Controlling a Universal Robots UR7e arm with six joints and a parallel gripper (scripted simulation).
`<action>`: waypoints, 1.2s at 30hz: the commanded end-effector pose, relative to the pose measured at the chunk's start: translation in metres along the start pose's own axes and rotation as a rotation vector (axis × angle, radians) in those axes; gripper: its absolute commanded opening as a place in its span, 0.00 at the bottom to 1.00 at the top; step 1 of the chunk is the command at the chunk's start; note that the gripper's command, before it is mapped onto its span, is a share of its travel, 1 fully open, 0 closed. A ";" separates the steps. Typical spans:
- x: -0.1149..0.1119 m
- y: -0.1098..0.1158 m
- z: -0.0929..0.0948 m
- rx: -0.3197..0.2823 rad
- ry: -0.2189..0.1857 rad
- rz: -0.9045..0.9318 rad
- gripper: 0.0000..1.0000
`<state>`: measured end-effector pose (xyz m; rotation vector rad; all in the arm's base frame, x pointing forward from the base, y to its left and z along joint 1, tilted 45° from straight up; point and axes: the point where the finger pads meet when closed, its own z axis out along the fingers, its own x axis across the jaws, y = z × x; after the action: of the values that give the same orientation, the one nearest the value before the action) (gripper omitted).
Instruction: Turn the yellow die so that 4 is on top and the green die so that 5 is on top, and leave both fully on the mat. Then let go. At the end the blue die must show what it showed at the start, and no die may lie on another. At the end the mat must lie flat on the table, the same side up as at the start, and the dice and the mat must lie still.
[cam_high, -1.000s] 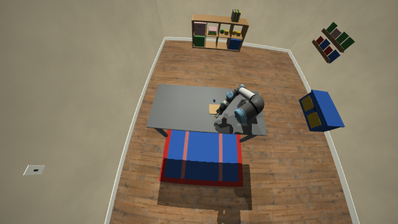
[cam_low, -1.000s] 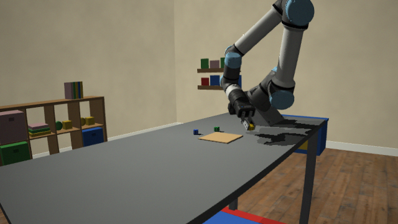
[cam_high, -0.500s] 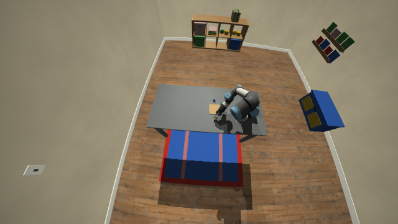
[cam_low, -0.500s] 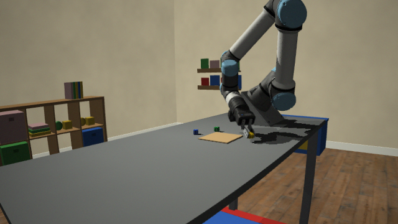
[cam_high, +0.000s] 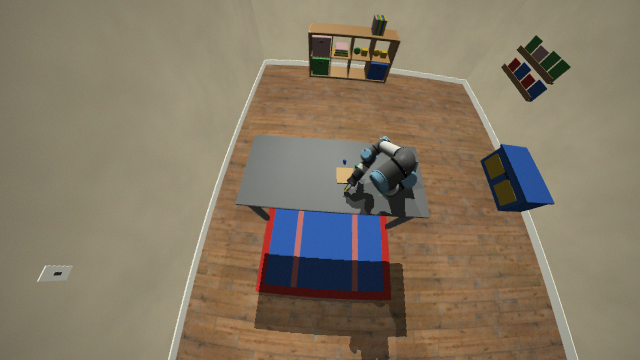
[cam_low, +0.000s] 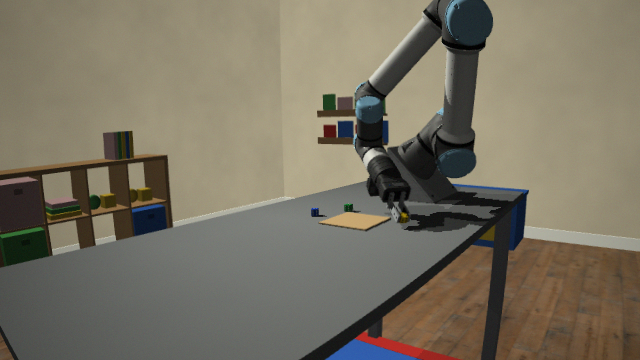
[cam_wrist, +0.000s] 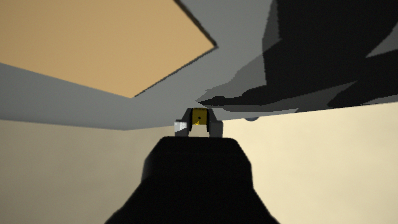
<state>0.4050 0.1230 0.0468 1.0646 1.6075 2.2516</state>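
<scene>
Beyond one corner of the mat, on the rug side of the bench, I have the yellow die gripped between the jaws. It sits right at the tips, with a finger against either side, and my wrist view shows a single dark pip on the face turned to me. In the exterior view the die looks tilted; I can't tell whether it touches the bench. The jaws slant down to it from the arm.

Just beside it, the tan mat lies flat on the bench. Past the mat, on the side away from the rug, the green die rests on the bench, off the mat and partly hidden by the arm from above. The blue die stands on the bench too, apart from the green one and also off the mat. The pips on those two are too small for me to read. The arm's dark shadow falls across the bench near the yellow die.
</scene>
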 end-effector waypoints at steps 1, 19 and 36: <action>0.000 0.000 0.000 0.000 0.000 -0.001 0.40; 0.000 0.000 0.000 0.000 0.000 -0.001 0.40; 0.000 -0.005 0.003 0.000 0.000 -0.001 0.40</action>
<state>0.4053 0.1254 0.0444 1.0645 1.6075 2.2515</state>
